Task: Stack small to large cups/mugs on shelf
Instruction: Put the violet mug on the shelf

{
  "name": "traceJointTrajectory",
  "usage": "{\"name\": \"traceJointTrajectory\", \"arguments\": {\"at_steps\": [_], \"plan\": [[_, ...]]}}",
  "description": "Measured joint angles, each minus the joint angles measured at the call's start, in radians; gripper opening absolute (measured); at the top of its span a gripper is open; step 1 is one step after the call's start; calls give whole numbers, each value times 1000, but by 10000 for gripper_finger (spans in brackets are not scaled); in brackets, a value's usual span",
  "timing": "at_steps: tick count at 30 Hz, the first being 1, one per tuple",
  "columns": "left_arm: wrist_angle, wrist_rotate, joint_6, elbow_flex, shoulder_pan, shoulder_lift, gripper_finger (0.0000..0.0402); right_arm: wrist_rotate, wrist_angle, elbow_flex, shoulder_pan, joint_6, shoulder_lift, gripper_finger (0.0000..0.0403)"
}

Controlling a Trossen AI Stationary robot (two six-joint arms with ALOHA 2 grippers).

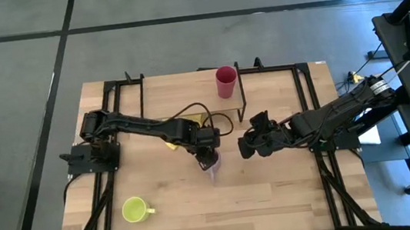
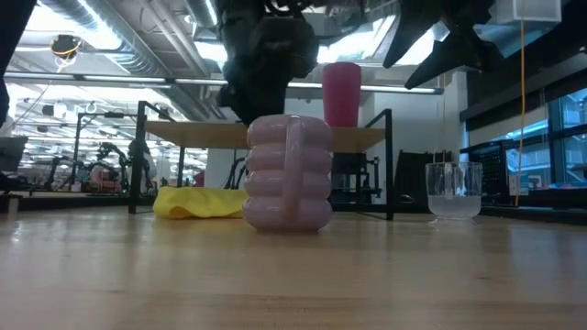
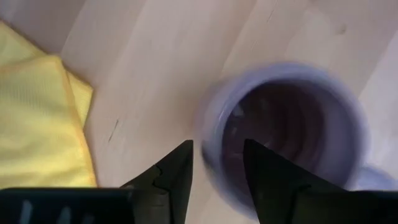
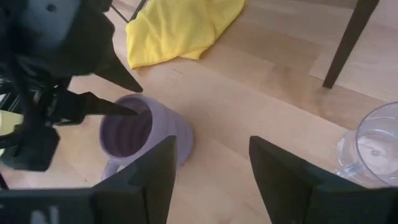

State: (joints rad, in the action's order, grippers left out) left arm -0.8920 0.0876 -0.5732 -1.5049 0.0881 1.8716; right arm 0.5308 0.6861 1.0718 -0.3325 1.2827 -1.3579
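So here we've got the lilac mug (image 2: 288,172) standing upright on the wooden table (image 1: 276,192), roughly mid-table, mouth facing straight up so its long axis is vertical. In the low view its handle faces the camera, so it points toward the table's front edge. The left gripper (image 1: 208,158) sits right over it. From the left wrist view we see its fingers (image 3: 174,171) apart with a modest gap, the mug's near rim lined up with that gap, and the right wrist view shows one fingertip poking into the mug's mouth. Can't tell if anything is actually touching the wall.

The right gripper (image 4: 208,165) hangs above the table just to the mug's right, fingers partly open, holding nothing. The tiny clear glass (image 4: 373,146) stands upright on the table near it.

The red cup (image 1: 226,81) is already up on the shelf (image 1: 179,95) at the back, upright, near the shelf's right end. The lime-yellow mug (image 1: 134,210) is well apart from everything, near the front-left of the table, upright, handle pointing right.

A yellow cloth (image 4: 180,28) lies crumpled on the table in front of the shelf, just behind the lilac mug.
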Motion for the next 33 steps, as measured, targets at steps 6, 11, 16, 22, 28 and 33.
{"name": "traceJointTrajectory", "arguments": {"at_steps": [6, 11, 16, 22, 28, 33], "plan": [[3, -1, 22, -1, 5, 19, 113, 0, 11, 0, 0, 0, 0, 203], [5, 23, 45, -2, 4, 20, 64, 0, 33, 0, 0, 2, 0, 203], [-1, 20, 74, 0, 2, 20, 18, 0, 47, 0, 0, 23, 0, 203], [-93, 1, 69, -44, -38, -25, 18, 0, 46, 0, 0, 45, 0, 203], [-287, 75, 87, -279, -83, -65, 18, 0, 55, 0, -21, 63, 0, 203], [-475, 224, 121, -490, -167, -63, 18, 10, 62, 0, -47, 80, 0, 203]]}}
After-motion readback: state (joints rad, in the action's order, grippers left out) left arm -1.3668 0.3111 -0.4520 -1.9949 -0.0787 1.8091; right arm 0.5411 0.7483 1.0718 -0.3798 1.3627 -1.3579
